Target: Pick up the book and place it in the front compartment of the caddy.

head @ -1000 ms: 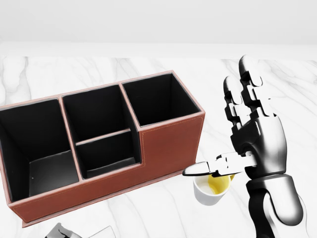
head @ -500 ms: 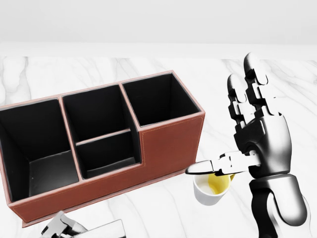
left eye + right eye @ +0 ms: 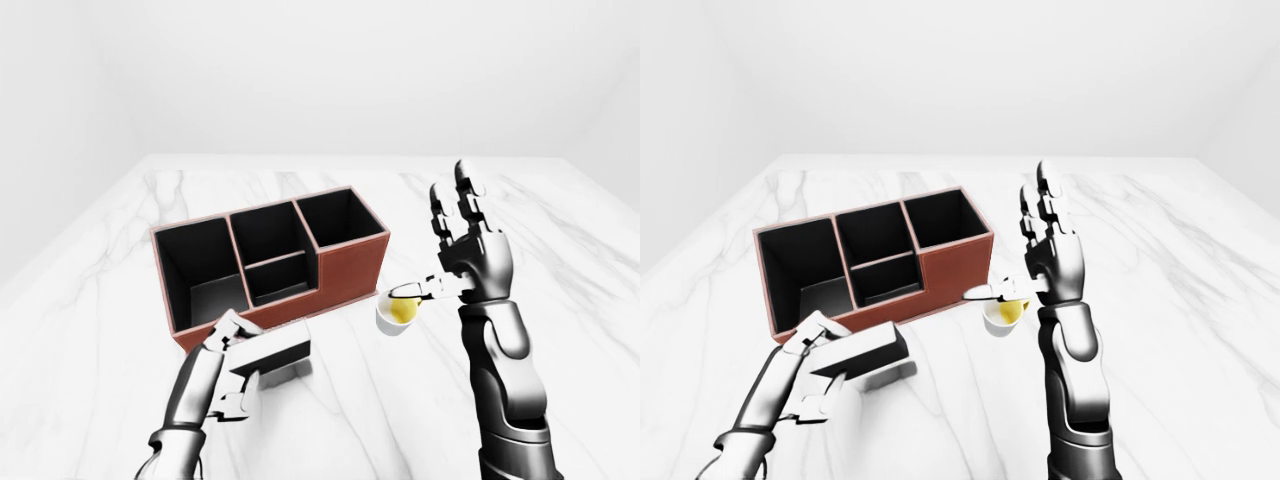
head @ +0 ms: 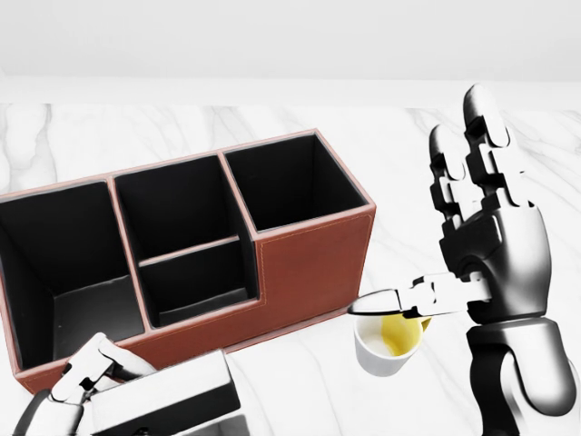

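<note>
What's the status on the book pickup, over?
Left hand shut on book, lifted just below the caddy. Right hand open, raised beside the cup. Compartments look clear.

No text, label, brand or number can be read anywhere.

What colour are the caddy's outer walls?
Reddish-brown outside, black inside; the caddy shows best in the head view.

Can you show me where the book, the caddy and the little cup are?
book [image 3: 268,358]: left-eye view, on its light cover.
caddy [image 4: 309,263]: head view, on its brown outer wall.
cup [image 4: 379,356]: head view, on its white side.
</note>
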You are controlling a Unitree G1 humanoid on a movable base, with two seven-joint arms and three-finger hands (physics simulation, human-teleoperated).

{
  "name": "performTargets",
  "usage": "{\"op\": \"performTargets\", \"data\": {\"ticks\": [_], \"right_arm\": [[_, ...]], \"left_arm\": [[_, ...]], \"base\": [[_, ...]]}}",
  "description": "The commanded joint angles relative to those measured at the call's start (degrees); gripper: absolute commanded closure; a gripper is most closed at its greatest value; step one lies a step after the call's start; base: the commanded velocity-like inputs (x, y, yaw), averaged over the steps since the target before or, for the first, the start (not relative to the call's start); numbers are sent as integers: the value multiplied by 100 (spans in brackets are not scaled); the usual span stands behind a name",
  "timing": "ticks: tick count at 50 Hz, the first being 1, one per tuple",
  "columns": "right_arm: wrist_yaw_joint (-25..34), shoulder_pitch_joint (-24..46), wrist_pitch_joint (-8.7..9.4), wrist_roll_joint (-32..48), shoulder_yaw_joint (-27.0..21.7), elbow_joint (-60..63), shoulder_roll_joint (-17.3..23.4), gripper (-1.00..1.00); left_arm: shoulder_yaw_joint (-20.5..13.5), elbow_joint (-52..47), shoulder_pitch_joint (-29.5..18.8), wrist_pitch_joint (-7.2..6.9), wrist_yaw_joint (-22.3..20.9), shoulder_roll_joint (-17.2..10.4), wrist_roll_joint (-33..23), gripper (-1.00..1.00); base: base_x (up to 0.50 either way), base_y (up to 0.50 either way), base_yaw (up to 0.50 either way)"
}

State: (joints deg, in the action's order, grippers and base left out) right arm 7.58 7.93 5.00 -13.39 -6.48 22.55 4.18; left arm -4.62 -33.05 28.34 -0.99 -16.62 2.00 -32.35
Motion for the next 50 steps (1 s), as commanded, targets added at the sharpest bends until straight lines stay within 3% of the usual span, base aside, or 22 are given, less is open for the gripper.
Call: {"op": "performTargets", "data": {"ticks": [1, 29, 50], "right_arm": [[-10, 14, 0, -27, -25, 41, 16, -100], [-5, 34, 0, -34, 10, -18, 3, -100], [-7, -9, 0, -21, 32, -47, -19, -100]], "left_arm": [[49, -797, -360, -401, -195, -14, 299, 94], [127, -1150, -2360, -401, -523, -411, 840, 94], [-491, -113, -3732, -401, -62, -886, 1612, 95]], "base": [[0, 0, 0], [0, 0, 0], [0, 0, 0]]}}
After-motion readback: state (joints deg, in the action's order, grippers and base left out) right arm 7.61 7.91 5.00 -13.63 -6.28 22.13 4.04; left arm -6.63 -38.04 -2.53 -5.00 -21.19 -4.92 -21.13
